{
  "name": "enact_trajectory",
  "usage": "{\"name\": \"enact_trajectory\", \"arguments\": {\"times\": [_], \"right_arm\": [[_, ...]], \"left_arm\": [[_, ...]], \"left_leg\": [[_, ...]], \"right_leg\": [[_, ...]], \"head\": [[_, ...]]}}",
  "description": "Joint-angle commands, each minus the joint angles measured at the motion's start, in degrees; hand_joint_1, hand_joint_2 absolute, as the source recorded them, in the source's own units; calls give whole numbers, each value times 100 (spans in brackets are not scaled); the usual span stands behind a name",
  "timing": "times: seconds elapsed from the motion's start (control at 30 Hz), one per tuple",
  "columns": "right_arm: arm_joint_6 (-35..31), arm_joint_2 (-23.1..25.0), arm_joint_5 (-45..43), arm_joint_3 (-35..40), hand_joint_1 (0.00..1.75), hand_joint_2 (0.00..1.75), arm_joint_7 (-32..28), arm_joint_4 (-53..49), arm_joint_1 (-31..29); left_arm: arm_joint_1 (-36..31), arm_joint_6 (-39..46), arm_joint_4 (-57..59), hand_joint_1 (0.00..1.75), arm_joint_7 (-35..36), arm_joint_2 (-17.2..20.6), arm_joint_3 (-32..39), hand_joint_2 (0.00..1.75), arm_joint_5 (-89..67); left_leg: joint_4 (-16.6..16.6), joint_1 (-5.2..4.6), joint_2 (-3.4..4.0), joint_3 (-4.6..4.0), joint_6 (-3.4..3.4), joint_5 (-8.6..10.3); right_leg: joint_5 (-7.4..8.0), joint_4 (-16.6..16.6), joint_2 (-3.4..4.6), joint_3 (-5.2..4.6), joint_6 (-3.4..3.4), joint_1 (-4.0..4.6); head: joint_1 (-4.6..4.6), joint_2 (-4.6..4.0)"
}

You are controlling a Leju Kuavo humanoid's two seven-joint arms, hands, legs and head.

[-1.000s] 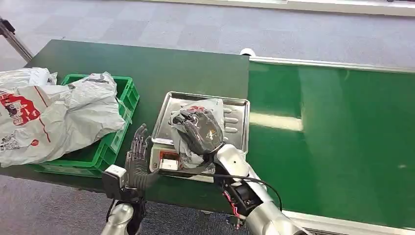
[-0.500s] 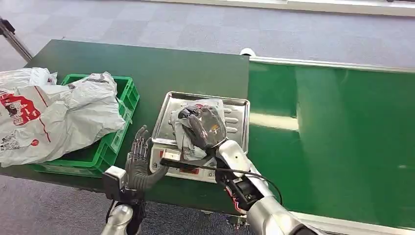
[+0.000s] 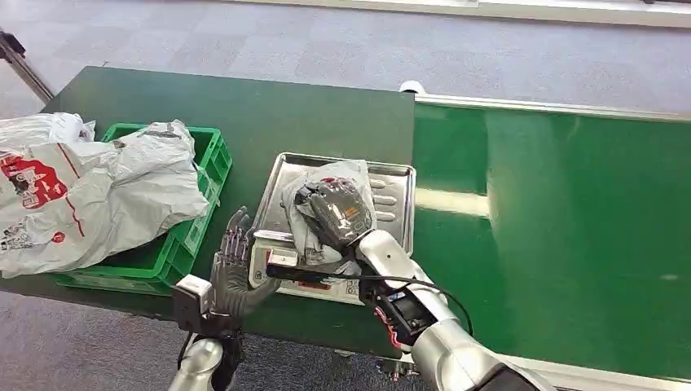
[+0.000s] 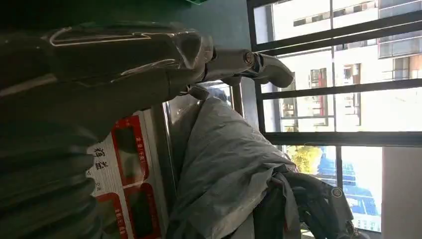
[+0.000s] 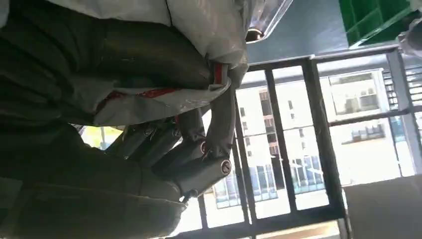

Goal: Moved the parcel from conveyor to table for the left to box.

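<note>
**Right hand gripping the parcel over the scale tray**

The right hand (image 3: 336, 213) is gripping the grey parcel (image 3: 322, 232) from above, its dark fingers wrapping the crumpled plastic, as the right wrist view is also showing. The parcel is sitting on or just above the metal tray (image 3: 389, 175) of the scale (image 3: 326, 287) on the green table (image 3: 269, 110); whether it is touching the tray cannot be told. The left hand (image 3: 232, 269) is waiting just beside the scale's front corner, fingers spread and holding nothing. The green crate (image 3: 186, 244), already piled with other parcels (image 3: 98, 191), is standing to its left. The conveyor (image 3: 570, 228) is lying to the right.

The risks appear to be these: the slippery film could be sliding out of the fingers if the grip is catching only loose plastic, dropping the parcel off the tray's edge. The right arm's cable (image 3: 367, 279) is running across the scale's front and could be snagging it. The crate is looking overfull, so a bagged parcel might be spilling out.
</note>
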Motion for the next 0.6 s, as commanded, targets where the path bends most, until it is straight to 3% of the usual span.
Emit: {"name": "enact_trajectory", "arguments": {"times": [0.03, 0.13, 0.17, 0.2, 0.23, 0.37, 0.4, 0.47, 0.57, 0.6], "right_arm": [[-891, -404, -1895, -1473, 175, 175, -913, -135, -408], [-881, -565, -2394, -1911, 175, 175, -1352, -545, -316], [-810, -610, -2703, -2143, 152, 175, -1571, -844, -137], [-723, -643, -2785, -2180, 30, 175, -1658, -934, -41], [-693, -649, -2835, -2207, 0, 175, -1702, -986, 26], [-367, -557, -3245, -2320, 0, 175, -2042, -1247, 365], [1225, -615, -5168, -2708, 0, 175, -2247, -3027, 1510], [1007, -981, -5509, -2318, 0, 175, -2247, -3734, 2174], [1000, -1070, -5826, -2289, 0, 175, -2247, -3995, 2295], [960, -1052, -5894, -2356, 0, 175, -2247, -4051, 2330]], "left_arm": [[-9, 61, 193, 0, 13, 98, -64, 175, 20], [17, 142, 152, 0, 13, 111, -84, 175, 30], [86, 237, 66, 0, 13, 114, -69, 175, 8], [136, 244, 13, 0, 13, 123, -72, 175, 1], [157, 243, -8, 0, 13, 124, -75, 175, -2], [128, 266, 33, 0, 13, 77, -64, 175, -45], [115, 302, 66, 0, 13, 70, -73, 175, -47], [86, 301, 72, 0, 13, 73, -72, 175, -53], [51, 270, 104, 0, 13, 70, -68, 175, -67], [46, 264, 111, 0, 13, 60, -71, 175, -73]], "left_leg": [[1, -4, -17, -5, 6, 6], [4, -3, -14, -6, 5, 4], [3, -2, -16, -5, 6, 4], [1, -3, -13, -1, 8, 3], [-1, -1, -11, 2, 5, 2], [-5, -2, -19, 8, 3, 0], [-10, -3, -21, 12, 4, 1], [-19, 3, -37, 17, 2, 3], [-20, 3, -59, 21, 6, 4], [0, 0, -44, -7, 3, -3]], "right_leg": [[-1, 0, -26, 2, 1, -2], [-1, 1, -19, 0, 2, -2], [-1, -1, -21, 5, 2, -1], [-1, -5, -21, 9, 2, -2], [0, -7, -15, 11, 2, 0], [-4, -10, -26, 18, -1, 0], [-4, -13, -29, 22, -2, 0], [-4, -27, -42, 33, -2, 5], [-10, -32, -68, 41, 0, 6], [-12, -7, -42, 8, 6, 0]], "head": [[0, 0], [0, 0], [2, 0], [0, 0], [2, 0], [2, 0], [0, 0], [-2, 0], [0, 0], [-4, 0]]}}
